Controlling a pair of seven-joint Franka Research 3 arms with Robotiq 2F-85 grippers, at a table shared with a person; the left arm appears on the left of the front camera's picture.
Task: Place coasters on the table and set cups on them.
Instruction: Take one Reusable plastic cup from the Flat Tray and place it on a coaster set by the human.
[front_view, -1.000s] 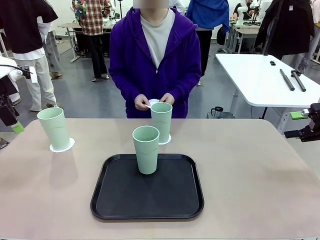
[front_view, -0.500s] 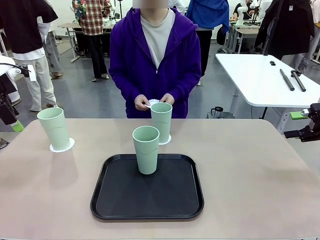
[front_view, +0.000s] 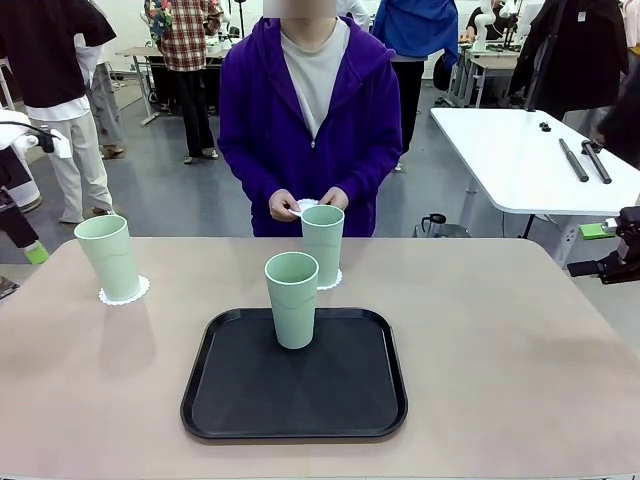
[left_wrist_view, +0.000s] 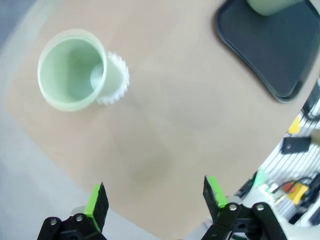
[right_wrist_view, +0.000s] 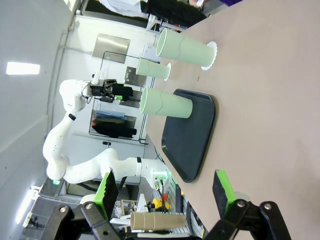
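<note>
Beige table (front_view: 500, 350) held the left cup (front_view: 108, 255) at nine o'clock and far cup (front_view: 323, 243) at twelve, each on a coaster (front_view: 128, 292); the third cup (front_view: 292, 298) stood on the tray (front_view: 230, 400). Our left gripper (left_wrist_view: 156, 200) and right gripper (right_wrist_view: 167, 192) gaped empty. Next, we judged, the person's coaster (front_view: 306, 205) needed laying.

Left gripper (left_wrist_view: 155, 197), jaws spread wide and empty, pointing steeply down, right gripper (right_wrist_view: 165, 187), jaws spread wide and empty, aimed level, the 2 well apart
</note>
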